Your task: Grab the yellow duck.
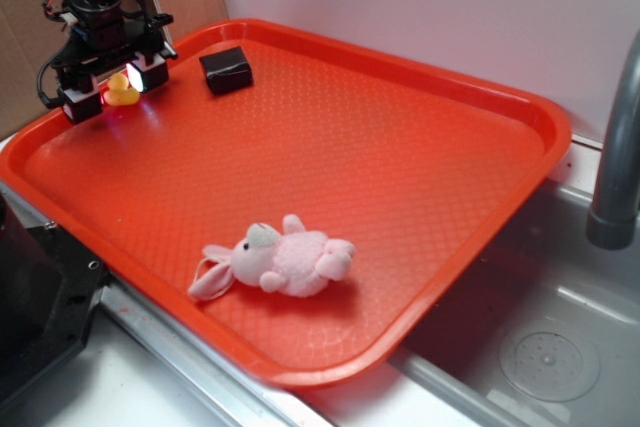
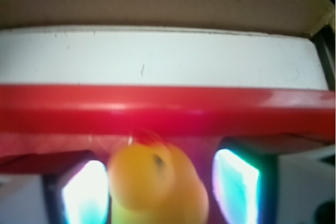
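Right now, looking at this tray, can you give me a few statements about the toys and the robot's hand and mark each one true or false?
1. The yellow duck sits between the two fingers of the hand. True.
2. The pink plush bunny is right next to the duck. False: it lies at the near side of the red tray, far from the duck.
3. The black block rests on the tray near its far rim. True.
4. The hand is holding the black block. False: the block lies apart from the hand, untouched.
5. The duck lies in the sink. False: it is on the tray.
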`<control>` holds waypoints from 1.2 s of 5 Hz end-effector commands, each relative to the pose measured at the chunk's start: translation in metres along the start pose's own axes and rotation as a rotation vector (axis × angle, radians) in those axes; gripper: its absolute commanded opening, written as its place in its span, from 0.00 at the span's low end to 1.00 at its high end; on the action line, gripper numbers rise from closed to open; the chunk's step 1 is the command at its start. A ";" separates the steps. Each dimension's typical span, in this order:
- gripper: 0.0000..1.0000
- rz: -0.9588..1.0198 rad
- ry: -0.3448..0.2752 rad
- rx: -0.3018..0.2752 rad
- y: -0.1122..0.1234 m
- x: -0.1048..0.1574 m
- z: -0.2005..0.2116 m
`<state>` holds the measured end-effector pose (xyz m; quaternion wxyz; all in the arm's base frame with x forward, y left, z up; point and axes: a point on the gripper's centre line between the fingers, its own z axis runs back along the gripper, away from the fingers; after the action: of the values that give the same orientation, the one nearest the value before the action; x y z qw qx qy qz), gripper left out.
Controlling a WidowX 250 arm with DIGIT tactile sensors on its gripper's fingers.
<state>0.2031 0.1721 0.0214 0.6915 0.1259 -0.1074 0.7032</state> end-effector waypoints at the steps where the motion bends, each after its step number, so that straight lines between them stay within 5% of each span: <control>1: 0.00 0.014 -0.014 -0.017 0.013 0.009 0.007; 2: 0.00 -0.071 -0.040 -0.009 0.007 0.007 0.024; 4: 0.00 -0.342 0.011 -0.115 -0.005 -0.008 0.074; 5: 0.00 -0.518 0.131 -0.218 -0.016 -0.024 0.107; 6: 0.00 -0.659 0.230 -0.241 -0.024 -0.045 0.135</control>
<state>0.2371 0.0703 0.1130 0.8968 -0.0057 -0.0333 0.4411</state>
